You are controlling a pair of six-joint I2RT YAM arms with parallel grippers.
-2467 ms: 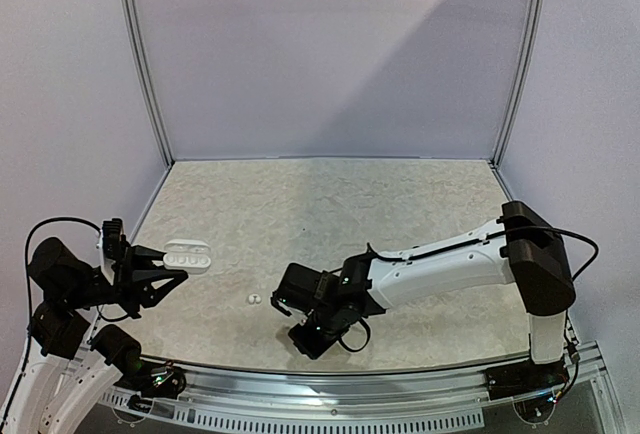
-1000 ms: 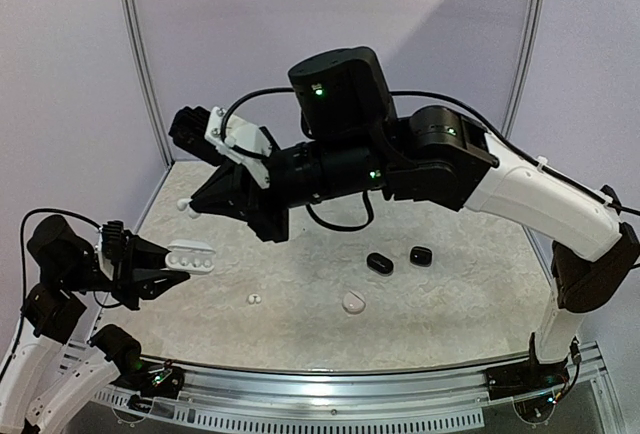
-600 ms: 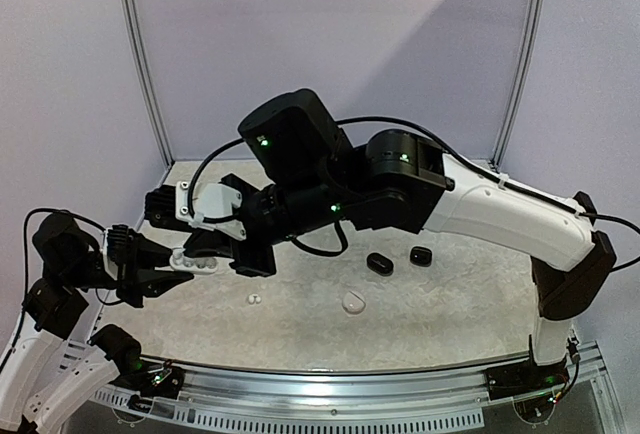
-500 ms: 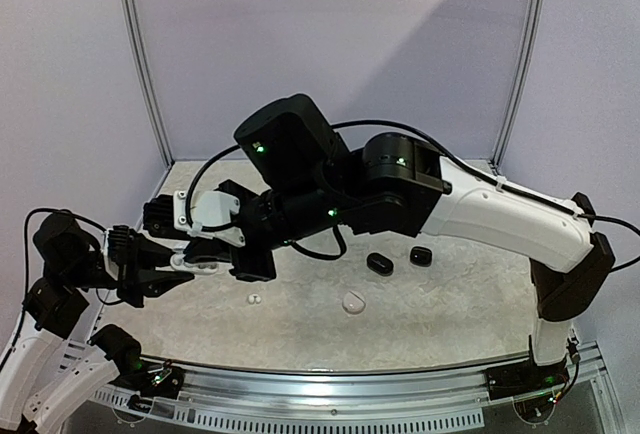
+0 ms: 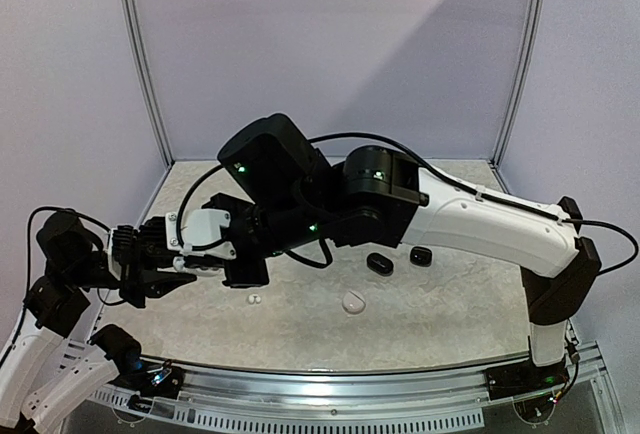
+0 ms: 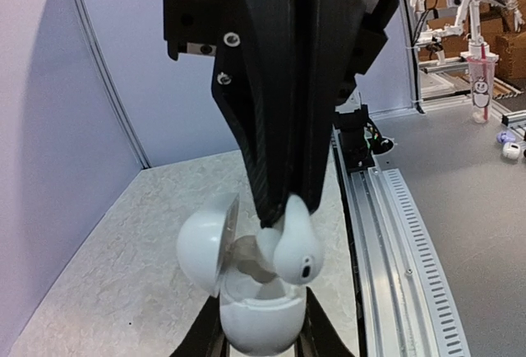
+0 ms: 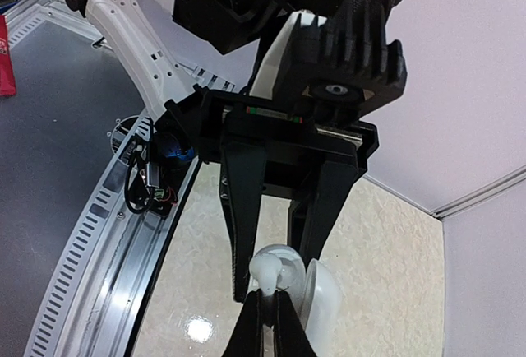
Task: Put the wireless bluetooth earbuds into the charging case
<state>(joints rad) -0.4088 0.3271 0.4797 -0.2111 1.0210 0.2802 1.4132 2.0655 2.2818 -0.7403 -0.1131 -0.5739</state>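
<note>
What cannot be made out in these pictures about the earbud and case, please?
Left wrist view: the charging case sockets, hidden by the white earbud in the right tool.
Left wrist view: left tool, mostly cut off at the bottom edge.
Top view: case and earbud, hidden behind the right tool.
Top view: white speck on the table, too small to identify.

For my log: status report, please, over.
Left gripper shut on open white charging case. Right gripper shut on white earbud, at its opening. Nothing between them.
</note>
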